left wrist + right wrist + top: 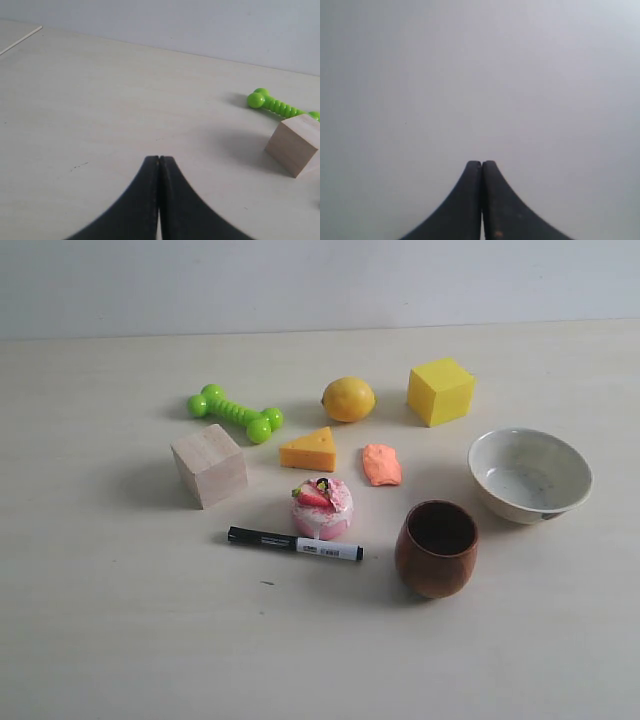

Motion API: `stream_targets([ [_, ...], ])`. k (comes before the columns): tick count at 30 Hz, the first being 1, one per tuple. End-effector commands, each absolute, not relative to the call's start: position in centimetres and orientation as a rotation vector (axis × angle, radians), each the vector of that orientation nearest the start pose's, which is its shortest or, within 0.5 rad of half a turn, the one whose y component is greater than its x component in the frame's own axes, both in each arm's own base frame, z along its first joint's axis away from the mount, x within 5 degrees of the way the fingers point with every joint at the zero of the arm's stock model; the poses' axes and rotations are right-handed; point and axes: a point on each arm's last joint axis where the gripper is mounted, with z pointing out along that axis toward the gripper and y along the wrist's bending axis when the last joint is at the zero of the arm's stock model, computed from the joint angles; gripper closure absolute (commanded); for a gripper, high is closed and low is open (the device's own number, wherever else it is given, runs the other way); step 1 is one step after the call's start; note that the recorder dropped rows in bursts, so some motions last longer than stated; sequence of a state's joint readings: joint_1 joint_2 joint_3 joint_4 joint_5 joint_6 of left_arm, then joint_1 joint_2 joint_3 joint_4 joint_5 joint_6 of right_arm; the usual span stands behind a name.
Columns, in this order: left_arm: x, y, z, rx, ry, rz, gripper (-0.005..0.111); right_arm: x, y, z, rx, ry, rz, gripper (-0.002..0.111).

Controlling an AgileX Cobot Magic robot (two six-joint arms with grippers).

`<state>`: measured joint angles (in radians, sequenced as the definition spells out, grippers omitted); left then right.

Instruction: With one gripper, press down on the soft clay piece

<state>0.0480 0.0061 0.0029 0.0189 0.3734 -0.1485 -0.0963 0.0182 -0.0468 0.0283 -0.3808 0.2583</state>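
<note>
The soft clay piece point(381, 464), a small salmon-orange flattish lump, lies on the table between the cheese wedge point(308, 450) and the white bowl point(529, 474). Neither arm shows in the exterior view. My left gripper point(159, 159) is shut with nothing in it, above bare table, with the green bone toy point(274, 104) and the wooden cube point(294, 145) off to one side. My right gripper point(481, 163) is shut and empty, facing only a plain grey surface. The clay is out of both wrist views.
Around the clay stand a lemon point(348, 399), a yellow cube point(440, 391), a green bone toy point(235, 413), a wooden cube point(209, 465), a pink strawberry cake point(322, 508), a black-and-white marker point(295, 543) and a brown cup point(436, 548).
</note>
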Motion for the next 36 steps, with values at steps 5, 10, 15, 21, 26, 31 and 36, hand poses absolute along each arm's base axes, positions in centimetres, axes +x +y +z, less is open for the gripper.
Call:
stream_targets([
  [5,5.3,0.3,18.0,-0.174,1.840,-0.053,0.107,3.9,-0.4,33.0,0.180,1.190,0.094,0.108],
  [10,5.3,0.3,18.0,-0.174,1.840,-0.053,0.107,4.6,-0.6,36.6,0.172,1.384,0.028,0.108],
  [15,5.3,0.3,18.0,-0.174,1.840,-0.053,0.107,6.8,-0.2,39.2,0.126,1.498,0.067,0.108],
  [21,5.3,0.3,18.0,-0.174,1.840,-0.053,0.107,11.3,1.2,40.0,-0.045,1.692,0.192,0.108],
  [26,5.3,0.3,18.0,-0.174,1.840,-0.053,0.107,15.1,2.4,40.5,-0.148,1.779,0.372,0.108],
  [31,5.3,0.3,18.0,-0.174,1.840,-0.053,0.107,19.0,3.5,39.8,-0.249,1.939,0.499,0.108],
  [36,5.3,0.3,18.0,-0.174,1.840,-0.053,0.107,22.0,6.3,38.3,-0.412,2.045,0.567,0.108],
])
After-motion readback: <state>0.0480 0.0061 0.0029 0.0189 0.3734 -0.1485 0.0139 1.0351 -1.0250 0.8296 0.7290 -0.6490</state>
